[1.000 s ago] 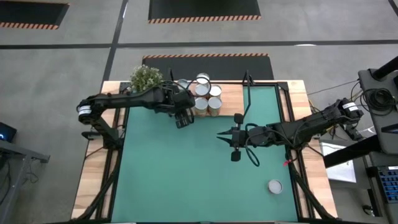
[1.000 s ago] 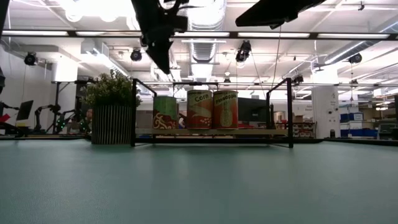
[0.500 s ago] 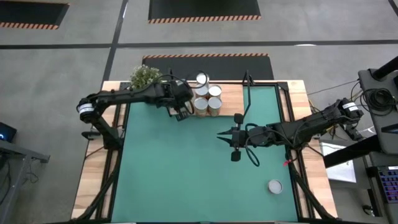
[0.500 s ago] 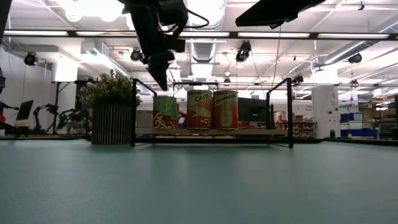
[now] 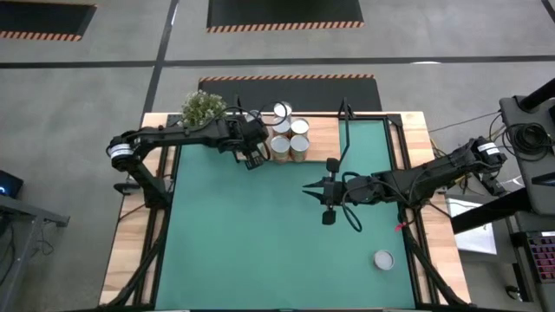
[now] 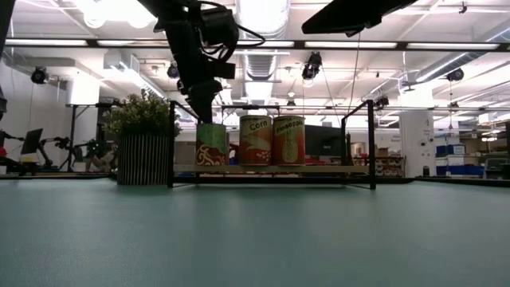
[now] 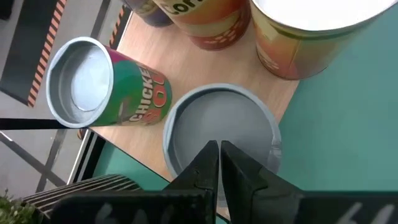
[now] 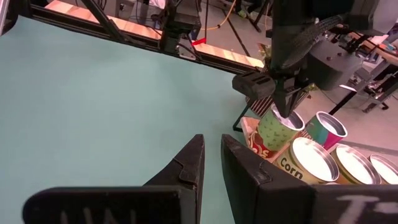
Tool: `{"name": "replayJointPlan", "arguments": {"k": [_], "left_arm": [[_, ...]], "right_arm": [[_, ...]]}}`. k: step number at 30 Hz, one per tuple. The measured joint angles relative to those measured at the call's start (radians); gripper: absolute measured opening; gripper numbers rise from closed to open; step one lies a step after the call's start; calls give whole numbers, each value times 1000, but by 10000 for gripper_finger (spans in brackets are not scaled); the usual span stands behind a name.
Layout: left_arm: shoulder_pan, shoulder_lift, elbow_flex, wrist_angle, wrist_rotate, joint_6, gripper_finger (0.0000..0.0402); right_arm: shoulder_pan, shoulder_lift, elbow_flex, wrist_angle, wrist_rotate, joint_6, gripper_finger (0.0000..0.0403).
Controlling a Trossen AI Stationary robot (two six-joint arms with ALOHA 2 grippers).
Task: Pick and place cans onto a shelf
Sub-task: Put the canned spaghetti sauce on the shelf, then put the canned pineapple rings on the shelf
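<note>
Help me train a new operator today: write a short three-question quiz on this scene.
1. True or false: the left hand is shut, above the front can nearest the plant on the shelf.
2. The lone can off the shelf stands: A) on the green mat; B) on the floor; C) in the right hand.
3. Fill in: in the low view, the middle front can reads "____".

Key: 1 true; 2 A; 3 Corn.
</note>
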Motion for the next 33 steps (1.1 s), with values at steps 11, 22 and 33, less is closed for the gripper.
{"name": "replayJointPlan", "arguments": {"k": [11,22,33], "left_arm": [[20,-1,-28,32,-4,-10,0],[23,-2,-42,66,-53,-16,0],[5,-5,39,-25,-52,-60,0]], "right_arm": [[0,0,0,0,0,0,43],[0,0,0,0,0,0,43],[0,0,0,-4,0,-1,43]]}}
